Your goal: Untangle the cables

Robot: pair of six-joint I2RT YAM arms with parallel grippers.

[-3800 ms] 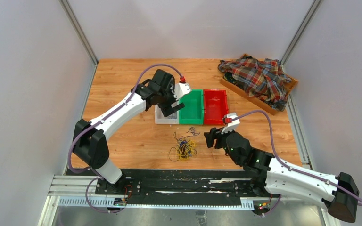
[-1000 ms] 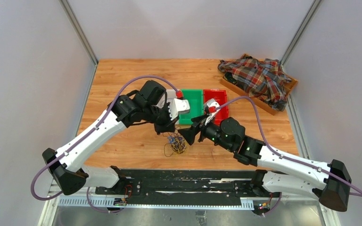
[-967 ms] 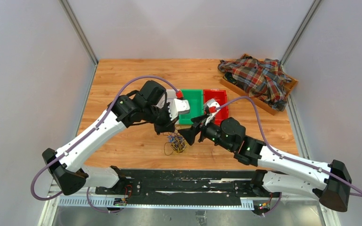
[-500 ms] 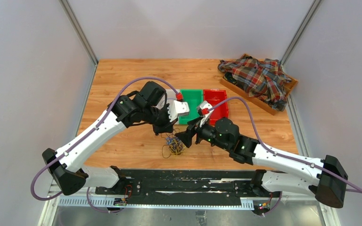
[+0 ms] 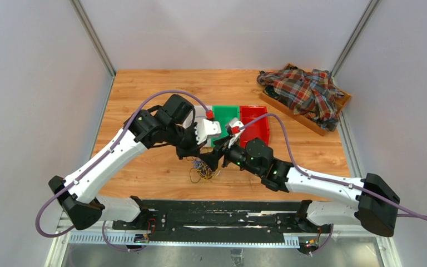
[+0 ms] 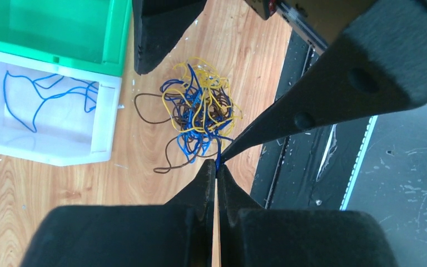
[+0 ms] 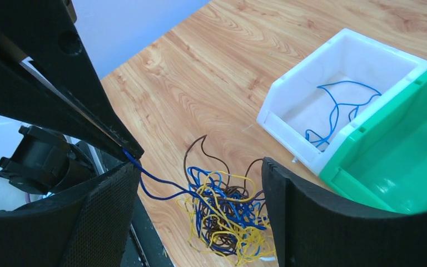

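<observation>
Wooden table is worked mid-front by both arms: left arm is reached in from the left, right arm from the right. Both are converged on one spot.
A plaid shirt is piled on a wooden tray at the far right corner.
Bins are lined up mid-table, left to right: white bin, green bin, red bin.
The cables are lumped on the table just in front of the white bin, as tangled blue, yellow and dark brown loops.
Right gripper is spread wide, with nothing grasped. The clump is straddled by its fingers.
Left gripper is clenched on one blue strand. The strand is drawn from the clump up to the tips, just beside the right gripper's near finger.
A single blue wire is laid loose in the white bin.
</observation>
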